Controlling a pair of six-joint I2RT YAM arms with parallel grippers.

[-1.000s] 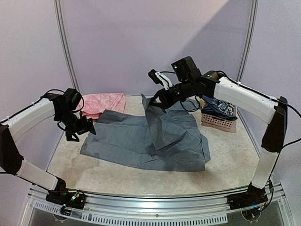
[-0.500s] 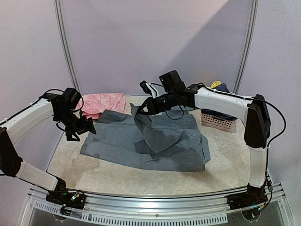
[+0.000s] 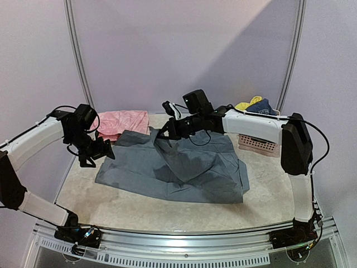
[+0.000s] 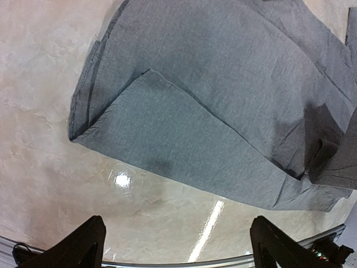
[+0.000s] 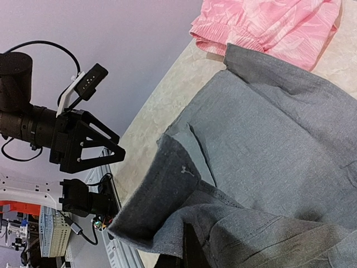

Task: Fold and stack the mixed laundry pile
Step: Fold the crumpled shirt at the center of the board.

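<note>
Right gripper, top view: the right gripper [image 3: 160,134] is clamped on a pinch of the grey shirt [image 3: 184,167] and holds that fold raised at frame centre.
Left gripper, top view: the left gripper [image 3: 97,158] hangs at left-centre, just beside the shirt's left edge, and carries nothing.
Grey shirt, top view: spread across the middle of the table [image 3: 273,195], rumpled under the lifted fold.
Other laundry, top view: a pink garment [image 3: 124,121] lies at upper left, meeting the shirt's far corner. A navy piece [image 3: 263,106] and a yellow piece [image 3: 248,104] sit heaped in the pink basket [image 3: 259,146] at right.
Left wrist view: the jaws are spread wide at the bottom corners with only bare table between them. The shirt fills the upper frame, one flap folded over it.
Right wrist view: its own fingers are closed on bunched grey cloth at bottom centre. A small white logo [image 5: 184,172] shows on the raised fold, the pink garment is at upper right, and the left gripper is at left-centre.
</note>
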